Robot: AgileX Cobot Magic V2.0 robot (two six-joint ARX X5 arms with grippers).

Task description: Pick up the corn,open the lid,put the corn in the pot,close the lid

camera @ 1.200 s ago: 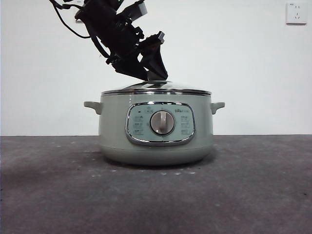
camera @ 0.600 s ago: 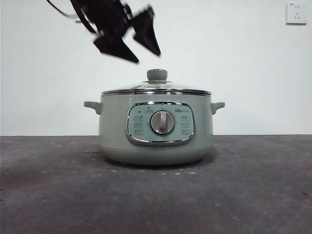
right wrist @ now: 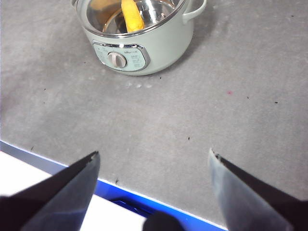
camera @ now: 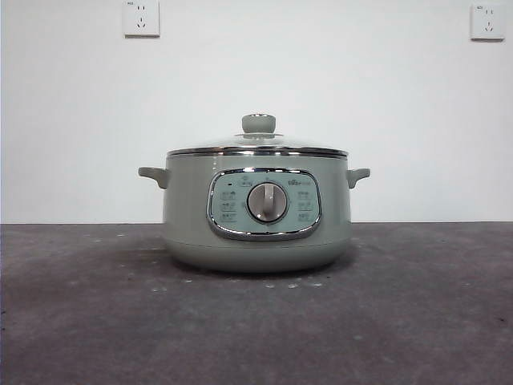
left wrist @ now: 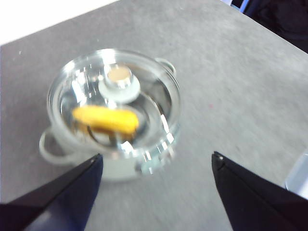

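The sage-green pot [camera: 256, 212] stands in the middle of the table with the glass lid [camera: 256, 144] sitting closed on it, its green knob [camera: 258, 123] on top. Through the glass the corn [left wrist: 106, 119] lies inside the pot; it also shows in the right wrist view [right wrist: 132, 15]. My left gripper [left wrist: 156, 161] is open and empty, well above the pot [left wrist: 110, 130] and apart from the lid [left wrist: 115, 96]. My right gripper [right wrist: 154, 159] is open and empty, over the table's near edge, away from the pot [right wrist: 139, 43]. No gripper shows in the front view.
The dark grey table [camera: 417, 305] runs out on both sides of the pot. Its near edge with a blue strip [right wrist: 120, 190] shows in the right wrist view. Two wall sockets [camera: 141, 18] hang on the white wall behind.
The gripper that was at the lid knob has let go, opened, and risen up to the left out of the front view. The lid stays closed on the pot.
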